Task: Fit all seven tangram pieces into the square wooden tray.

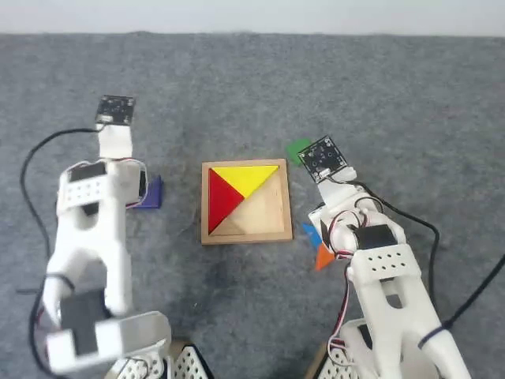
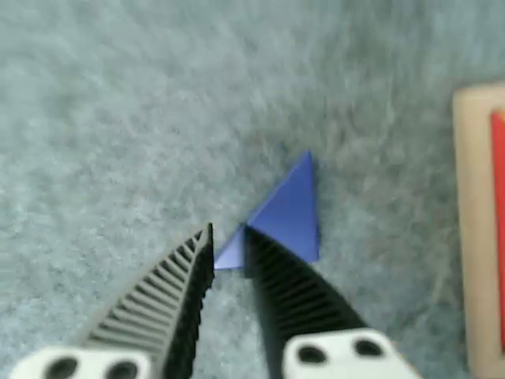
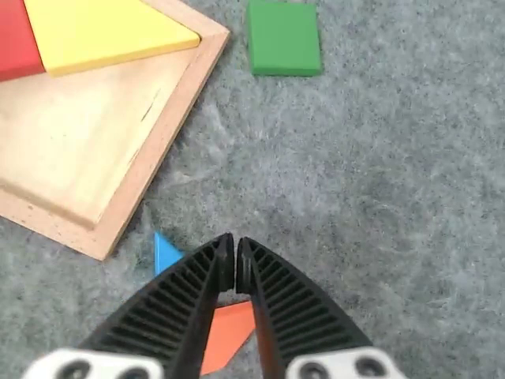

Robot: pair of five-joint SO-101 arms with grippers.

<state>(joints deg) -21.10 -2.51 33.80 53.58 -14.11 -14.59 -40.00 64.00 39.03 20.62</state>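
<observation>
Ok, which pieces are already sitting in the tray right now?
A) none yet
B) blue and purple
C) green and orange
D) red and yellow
D: the red triangle and the yellow triangle lie inside the wooden tray, while the green piece sits outside it.

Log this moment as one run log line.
tray: red triangle, yellow triangle in | left hand: at purple triangle | right hand: shut, near blue piece, orange piece
</observation>
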